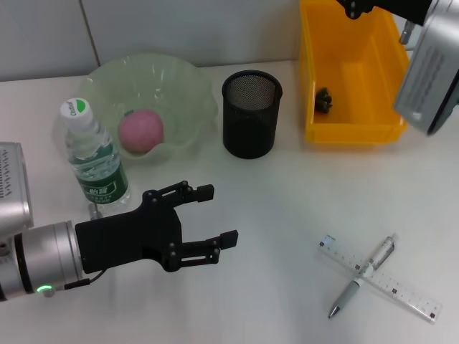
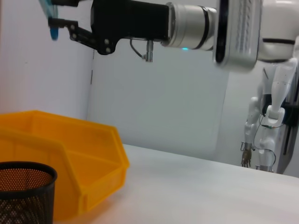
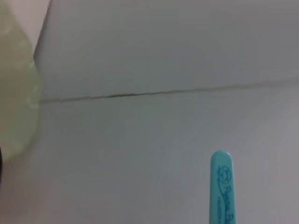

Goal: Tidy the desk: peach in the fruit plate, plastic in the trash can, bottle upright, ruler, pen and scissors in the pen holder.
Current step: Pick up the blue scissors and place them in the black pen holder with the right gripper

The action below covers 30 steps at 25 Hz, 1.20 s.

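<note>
- The right hand (image 2: 53, 16) is raised high over the yellow bin (image 1: 351, 72), its fingers closed on a slim teal item (image 3: 221, 186); this looks like the scissors, held by one end so they can go tip-down into the holder (image 1: 251, 113), though I can't confirm what it is
- In the head view that hand sits at the top edge, mostly cut off, so the grip shows only in the left wrist view
- The left hand (image 1: 204, 226) hovers low over the counter (image 1: 272, 215) just beside the bottle (image 1: 95, 154), fingers spread wide and gripping nothing; it is probably waiting clear of the right arm's path
- The bottle stands upright, cap up, next to the plate (image 1: 193, 89), so that step looks done
- The peach (image 1: 140, 130) lies in the plate, also done
- A dark crumpled scrap (image 1: 323, 99) rests in the bin, which seems to serve as the trash can
- The pen (image 1: 362, 276) lies across the ruler (image 1: 380, 277) on the counter, well apart from the holder; both remain to be picked up
- The holder looks empty from above, its mesh floor visible
</note>
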Each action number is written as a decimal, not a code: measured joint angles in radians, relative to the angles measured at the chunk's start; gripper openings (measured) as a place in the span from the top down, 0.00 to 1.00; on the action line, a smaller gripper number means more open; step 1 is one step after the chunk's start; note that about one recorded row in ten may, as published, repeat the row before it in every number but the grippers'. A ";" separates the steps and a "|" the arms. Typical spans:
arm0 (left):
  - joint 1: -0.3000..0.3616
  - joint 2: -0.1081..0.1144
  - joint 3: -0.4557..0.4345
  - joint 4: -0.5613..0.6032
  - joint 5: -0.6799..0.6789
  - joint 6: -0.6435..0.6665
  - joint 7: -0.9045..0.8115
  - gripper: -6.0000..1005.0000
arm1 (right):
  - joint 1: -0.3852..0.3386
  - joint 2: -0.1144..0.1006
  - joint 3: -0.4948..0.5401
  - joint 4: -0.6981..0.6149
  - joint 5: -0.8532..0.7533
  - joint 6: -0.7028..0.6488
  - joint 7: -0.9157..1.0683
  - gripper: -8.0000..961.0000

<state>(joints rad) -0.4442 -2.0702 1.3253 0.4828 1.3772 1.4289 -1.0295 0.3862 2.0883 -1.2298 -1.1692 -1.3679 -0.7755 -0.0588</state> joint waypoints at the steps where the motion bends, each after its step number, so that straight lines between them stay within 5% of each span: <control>1: 0.002 0.001 0.000 0.000 0.000 -0.001 0.005 0.15 | -0.011 0.000 -0.026 0.006 0.060 0.014 -0.105 0.76; 8: 0.011 -0.002 0.002 0.000 0.001 -0.021 0.039 0.15 | -0.032 0.001 -0.104 0.102 0.281 0.057 -0.730 0.76; 13: 0.016 -0.003 0.001 0.000 0.001 -0.026 0.051 0.15 | -0.017 -0.003 -0.106 0.169 0.300 0.054 -0.977 0.76; 30: 0.035 -0.008 0.014 -0.052 -0.061 -0.038 0.160 0.15 | 0.055 0.000 -0.155 0.355 0.297 0.037 -1.462 0.76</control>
<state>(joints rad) -0.4095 -2.0786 1.3392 0.4305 1.3162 1.3907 -0.8697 0.4413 2.0881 -1.3847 -0.8139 -1.0704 -0.7383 -1.5208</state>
